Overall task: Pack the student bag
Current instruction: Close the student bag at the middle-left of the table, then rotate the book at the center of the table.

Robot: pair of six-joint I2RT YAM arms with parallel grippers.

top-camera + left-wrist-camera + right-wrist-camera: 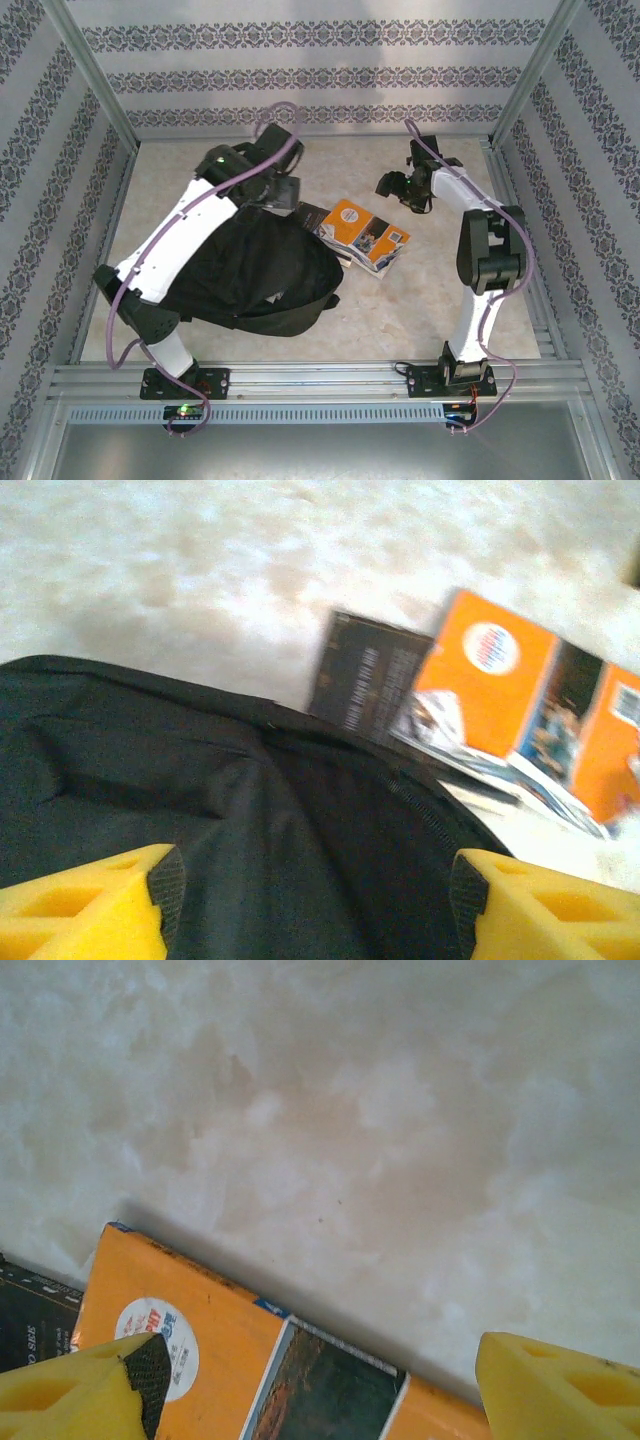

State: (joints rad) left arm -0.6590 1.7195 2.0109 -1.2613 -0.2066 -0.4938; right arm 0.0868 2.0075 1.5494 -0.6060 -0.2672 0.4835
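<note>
The student bag (250,275) is a large black soft backpack lying on the table in front of the left arm. My left gripper (287,193) hovers over the bag's far end. In the left wrist view its yellow fingers (90,905) stand wide apart over the black fabric (300,820), with nothing between them. An orange book (365,232) lies on a small stack just right of the bag, and a black-covered book (315,213) lies beside it. My right gripper (400,188) is open above the orange book's (220,1360) far edge, holding nothing.
The books rest on a pale marbled tabletop (420,290). Metal frame posts and patterned walls (320,75) close in the back and sides. In the left wrist view the black-covered book (365,675) and the orange book (510,700) lie just past the bag's rim.
</note>
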